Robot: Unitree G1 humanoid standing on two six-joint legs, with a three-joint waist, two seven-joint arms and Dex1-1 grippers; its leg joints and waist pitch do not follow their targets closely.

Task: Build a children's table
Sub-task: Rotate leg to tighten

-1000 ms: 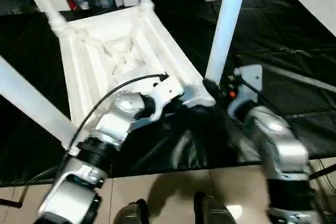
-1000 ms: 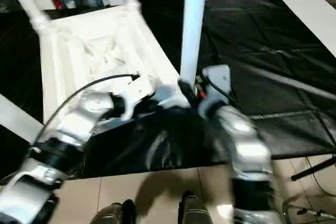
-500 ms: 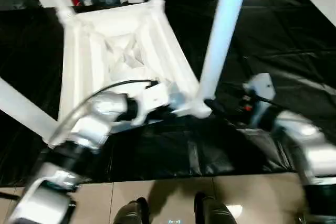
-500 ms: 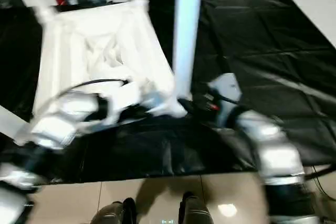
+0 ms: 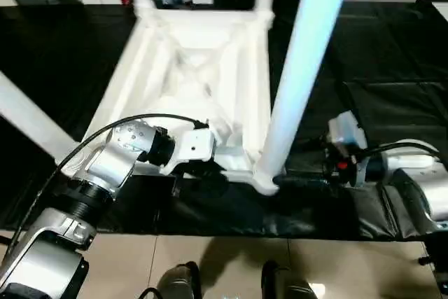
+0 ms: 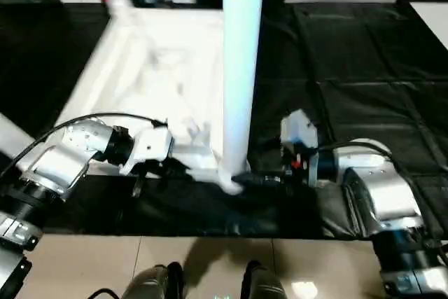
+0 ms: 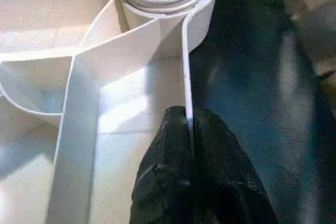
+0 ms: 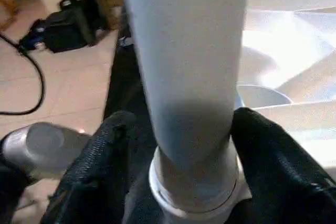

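Head views: you're looking down on the table (image 5: pixel 203 68), upside down on the black sheet (image 5: pixel 392 54), ribbed underside up, its near edge close to the sheet's near edge.
Legs: four stand in the corner sockets; the near-right leg (image 5: pixel 297 75) is upright in its socket (image 5: pixel 264 181).
Left gripper (image 5: pixel 210 173): at the table's near edge, just left of that socket.
Right gripper (image 6: pixel 269 180): comes in from the right, fingers at the foot of the near-right leg.
Floor (image 5: pixel 210 264): tan tiles below the sheet's near edge.
Left wrist view: your left fingers (image 7: pixel 173 182) are closed on the thin upright rim wall (image 7: pixel 186 77) of the table, one finger on each side; the round socket sits just beyond.
Right wrist view: your right fingers (image 8: pixel 100 166) sit either side of the leg just above its collar (image 8: pixel 194 187), both touching it, so it's gripping the leg.
Background there: floor with a cable (image 8: pixel 31 77) and a dark bag (image 8: pixel 68 30).
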